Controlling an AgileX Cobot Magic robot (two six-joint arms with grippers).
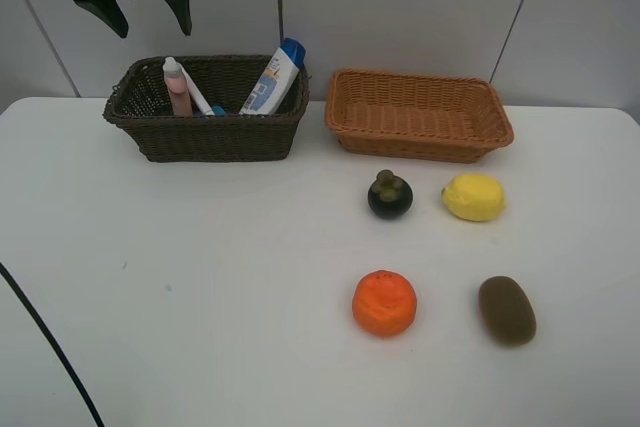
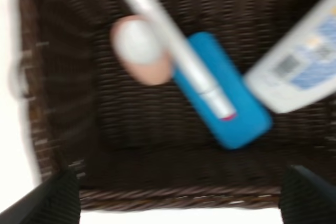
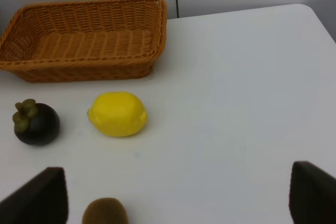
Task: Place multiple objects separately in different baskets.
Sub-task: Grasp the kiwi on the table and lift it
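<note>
Left gripper point(image 1: 150, 19): hangs above the far left corner of the dark brown basket point(image 1: 210, 139), fingers spread wide, holding nothing

Dark brown basket, far left: holds the pink bottle point(image 1: 178, 87), the white pen point(image 1: 197, 95) lying across a blue pad point(image 2: 226, 103), and the blue-capped white bottle point(image 1: 272, 77) leaning on the right rim. This half of the sort appears complete.

Light tan basket point(image 1: 420, 142), far centre-right: nothing in it.

Fruit, all on the table in front of the tan basket: mangosteen point(image 1: 390, 197) and lemon point(image 1: 474, 197) nearer the basket, orange point(image 1: 384, 303) and kiwi point(image 1: 507, 309) nearer the front, each well apart from the others.

Right gripper point(image 3: 176, 198): fingers spread, empty, looking over the lemon and mangosteen.

Recommendation: the step in hand is judged to be the left arm drawing back from the dark basket. The kiwi is the closest candidate. Straddle its narrow width, close gently since round fruit rolls, lift above the tan rim and let go low inside. The left arm should rise straight to avoid the leaning bottle.

Surface: white table point(image 1: 200, 277), smooth and matt, a dark cable point(image 1: 50, 347) crossing the near left corner.

Room: pale panelled wall with thin seams behind the table
</note>
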